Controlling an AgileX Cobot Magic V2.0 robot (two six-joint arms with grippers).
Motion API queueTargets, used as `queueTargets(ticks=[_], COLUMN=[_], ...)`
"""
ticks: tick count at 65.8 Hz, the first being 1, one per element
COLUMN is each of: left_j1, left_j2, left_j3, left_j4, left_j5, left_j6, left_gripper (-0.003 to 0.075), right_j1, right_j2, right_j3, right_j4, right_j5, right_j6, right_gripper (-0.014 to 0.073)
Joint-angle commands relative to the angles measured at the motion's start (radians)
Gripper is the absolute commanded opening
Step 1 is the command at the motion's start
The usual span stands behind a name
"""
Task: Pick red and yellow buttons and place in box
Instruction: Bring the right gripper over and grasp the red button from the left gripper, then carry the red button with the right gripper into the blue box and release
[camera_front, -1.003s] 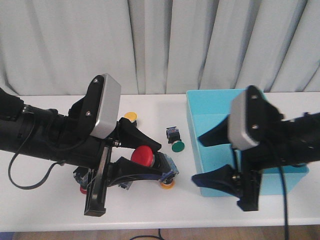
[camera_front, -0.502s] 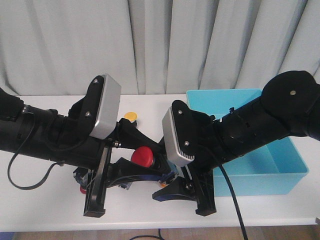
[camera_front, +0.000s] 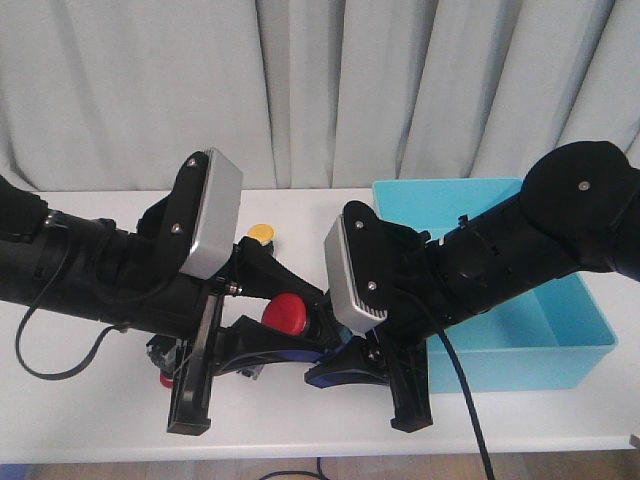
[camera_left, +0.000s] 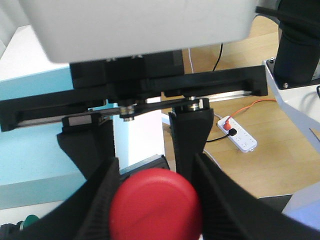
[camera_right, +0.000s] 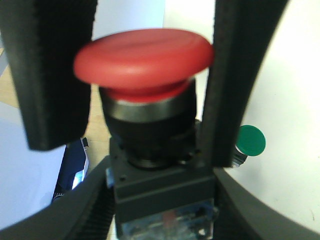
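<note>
Red glossy mushroom cap: from the front, my left claw (camera_front: 300, 335) is clamping the red button (camera_front: 289, 310) above the white counter (camera_front: 100, 400), my right claw (camera_front: 350, 345) reaching in beside the turquoise box (camera_front: 560, 355), a handover, I judge.

Left wrist: ribbed black fingers (camera_left: 187, 145) are closed around the cap.

Right wrist: my fingers (camera_right: 55, 75) are flanking the blocky switch body, closed on it. Next I should open my left claw.

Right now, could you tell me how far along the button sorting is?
Early stage: the visible part of the box holds no buttons. In hand: a red button sits between the left gripper fingers, with the right gripper fingers around it too, apparently a handover. Left: at least a yellow button on the table.
</note>
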Motion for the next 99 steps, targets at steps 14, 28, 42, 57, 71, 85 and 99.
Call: queueTargets(ticks=[14,28,42,57,71,85,99], left_j1=[-0.005,-0.005,-0.005,-0.005,-0.005,-0.005,-0.005], left_j2=[-0.035,-0.035,-0.035,-0.035,-0.035,-0.035,-0.035], left_j3=[-0.027,-0.027,-0.027,-0.027,-0.027,-0.027,-0.027], left_j4=[-0.071,-0.070,-0.069,0.014,0.239,0.323,0.323], left_j5=[0.011,0.009,0.009,-0.028,-0.130,-0.124,-0.121], left_j6=[-0.007,-0.007,-0.008,-0.046,-0.248,-0.323,-0.323], left_gripper=[0.0220,0.0453,0.0592,0.0590,0.0590,0.0590,0.0590], right_j1=[0.000,0.000,0.000,0.000,-0.028,-0.187,-0.339], right_j2=[-0.032,-0.032,-0.032,-0.032,-0.032,-0.015,0.113], right_j3=[-0.030,-0.030,-0.030,-0.030,-0.030,-0.033,-0.033], right_j4=[0.041,0.041,0.041,-0.052,-0.476,-0.843,-0.906], right_j5=[0.002,0.002,0.002,-0.009,-0.097,-0.176,-0.149], right_j6=[-0.002,-0.002,-0.002,0.069,0.605,1.483,1.633], right_gripper=[0.0154,0.0155,0.0155,0.0155,0.0157,0.0162,0.0166])
